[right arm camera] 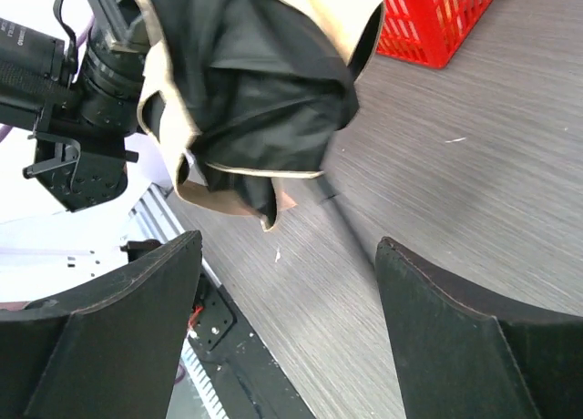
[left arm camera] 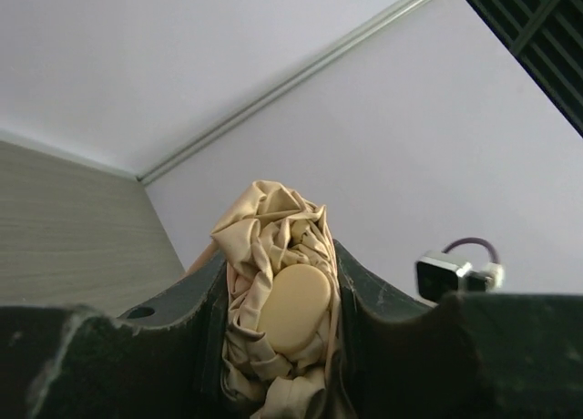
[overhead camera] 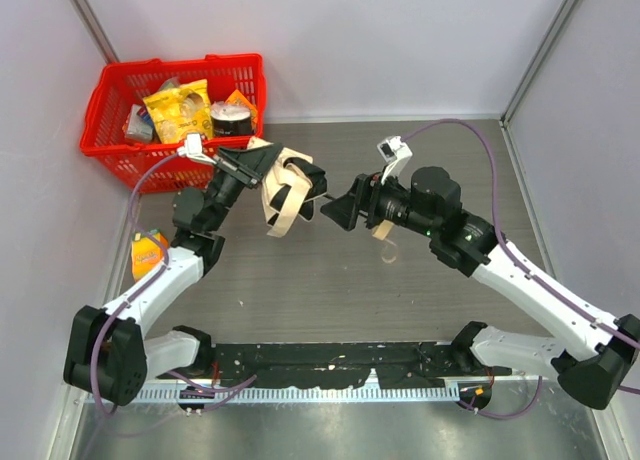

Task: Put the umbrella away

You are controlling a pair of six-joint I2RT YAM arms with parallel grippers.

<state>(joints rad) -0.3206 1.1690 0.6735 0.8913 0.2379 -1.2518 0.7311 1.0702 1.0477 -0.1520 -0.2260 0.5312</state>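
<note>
Above the grey worktop [overhead camera: 420, 300], the left arm [overhead camera: 165, 275] was angled up and inward, the left jaws closed tight on the umbrella [overhead camera: 285, 185], seemingly to keep it off the surface. The right arm [overhead camera: 540, 280] faced it, the right jaws spread wide and empty, likely poised to gather loose folds. At the far left corner stood a red basket [overhead camera: 180, 64] of snack packets, perhaps the place for it. The umbrella hung just before that basket, its canopy unwrapped. A cream cap [left arm camera: 293, 308] sat pinched amid fabric between the left jaws.
</note>
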